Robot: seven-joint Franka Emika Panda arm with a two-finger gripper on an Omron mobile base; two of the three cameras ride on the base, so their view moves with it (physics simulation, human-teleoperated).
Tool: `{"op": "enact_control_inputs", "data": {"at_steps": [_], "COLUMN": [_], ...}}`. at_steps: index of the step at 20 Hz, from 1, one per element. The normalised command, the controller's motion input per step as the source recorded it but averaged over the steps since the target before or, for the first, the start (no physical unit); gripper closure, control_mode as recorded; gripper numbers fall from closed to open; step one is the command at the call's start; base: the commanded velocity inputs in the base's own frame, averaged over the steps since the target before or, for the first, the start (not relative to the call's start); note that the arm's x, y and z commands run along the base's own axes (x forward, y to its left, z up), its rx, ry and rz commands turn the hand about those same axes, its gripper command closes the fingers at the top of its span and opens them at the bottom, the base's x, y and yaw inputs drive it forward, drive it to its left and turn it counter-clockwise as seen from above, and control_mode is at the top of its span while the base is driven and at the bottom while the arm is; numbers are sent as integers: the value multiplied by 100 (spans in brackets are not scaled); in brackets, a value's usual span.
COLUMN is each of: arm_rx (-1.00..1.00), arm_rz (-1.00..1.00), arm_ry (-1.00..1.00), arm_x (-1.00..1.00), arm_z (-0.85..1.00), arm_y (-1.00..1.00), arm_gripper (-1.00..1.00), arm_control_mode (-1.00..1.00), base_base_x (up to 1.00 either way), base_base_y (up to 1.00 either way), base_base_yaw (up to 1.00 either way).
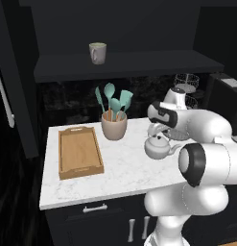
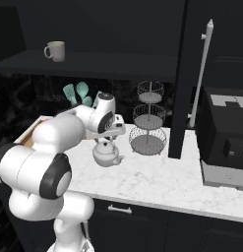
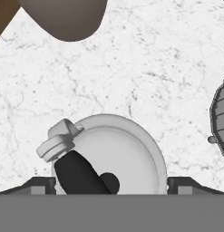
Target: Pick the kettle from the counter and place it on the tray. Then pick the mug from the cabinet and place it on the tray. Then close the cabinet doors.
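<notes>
Kettle (image 3: 114,154), on counter (image 1: 120,168): directly beneath tool (image 3: 111,183), jaws spread wide, nothing held. Advice: descend straight, straddle dark handle (image 3: 81,174), then close.

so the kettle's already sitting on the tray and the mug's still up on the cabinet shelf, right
Not quite: the kettle stands on the marble counter, apart from the wooden tray, as the left base view shows. The open gripper is right above it. The mug is indeed on the cabinet shelf.
</notes>
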Motion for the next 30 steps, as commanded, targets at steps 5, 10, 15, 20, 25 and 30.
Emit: {"op": "enact_control_inputs", "data": {"at_steps": [5,10,15,20,25,30], "arm_rx": [0,0,-2,-6,-8,-7], "arm_rz": [1,12,38,45,39,21], "arm_ry": [0,0,1,11,13,2], "arm_x": [0,-6,0,0,-4,-1], "arm_z": [0,0,15,29,20,29], "arm_y": [0,39,89,75,59,71], "arm_gripper": [100,100,100,100,100,100], "arm_control_mode": [-100,-100,-100,-100,-100,-100], "base_base_x": [0,0,0,0,0,0], "base_base_y": [0,0,0,0,0,0], "base_base_yaw": [0,0,0,0,0,0]}}
